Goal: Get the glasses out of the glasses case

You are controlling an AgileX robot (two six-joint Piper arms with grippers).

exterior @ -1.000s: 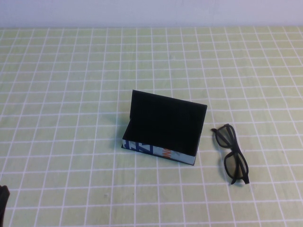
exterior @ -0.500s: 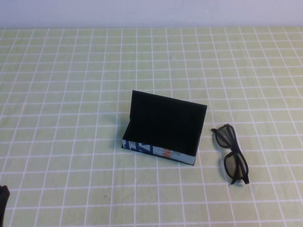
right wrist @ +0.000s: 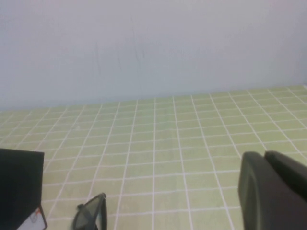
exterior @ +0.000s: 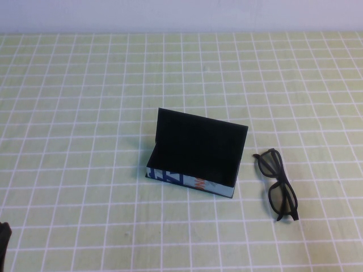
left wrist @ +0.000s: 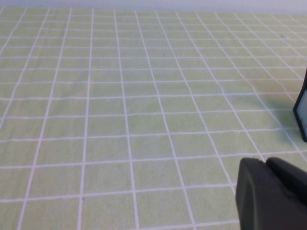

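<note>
While my left gripper [left wrist: 271,191] sits low at the near left corner of the table, only a dark sliver of it shows in the high view [exterior: 3,241]. In my left wrist view its two black fingers [left wrist: 254,196] lie pressed side by side with no gap between them, so I read it as closed and holding nothing. It hangs over bare green checked tablecloth [exterior: 85,113], with one edge of the glasses case [left wrist: 302,112] just showing at the side of that view.

Moving right, the glasses case [exterior: 195,150] stands near the middle of the table, its hinged lid raised upright at the back and the black interior showing nothing inside. Its pale front side, printed in blue and orange-red, faces me.

Just beside the case on its right, apart from it, the glasses [exterior: 278,184] lie on the cloth outside the case, the black frame running away from me at a slight angle.

Farthest right, my right gripper [right wrist: 273,191] is out of the high view. My right wrist view shows its dark fingers [right wrist: 256,191] closed together and empty, raised near the glasses [right wrist: 91,215] and the case's corner [right wrist: 21,184].
</note>
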